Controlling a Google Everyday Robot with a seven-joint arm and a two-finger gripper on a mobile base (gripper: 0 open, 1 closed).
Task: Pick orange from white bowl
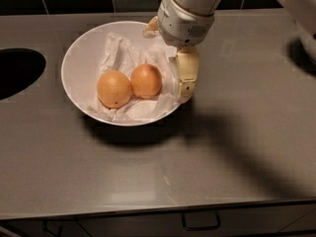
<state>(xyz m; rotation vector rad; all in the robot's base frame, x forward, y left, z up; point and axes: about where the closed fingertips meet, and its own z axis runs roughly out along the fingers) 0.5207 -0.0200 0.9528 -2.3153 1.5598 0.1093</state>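
Note:
The white bowl stands on the grey counter, lined with crumpled white paper. Two fruits lie in it, touching. The orange is the deeper reddish one on the right. A paler one with a dark dot lies to its left. My gripper hangs over the bowl's right rim, open and empty. One cream finger reaches down just right of the orange. The other fingertip peeks out at the bowl's far rim. The wrist hides the far right part of the bowl.
A dark round opening is cut into the counter at the left. A white object shows at the right edge. A dark tiled wall runs along the back. The counter's front edge is near the bottom, with a drawer handle below.

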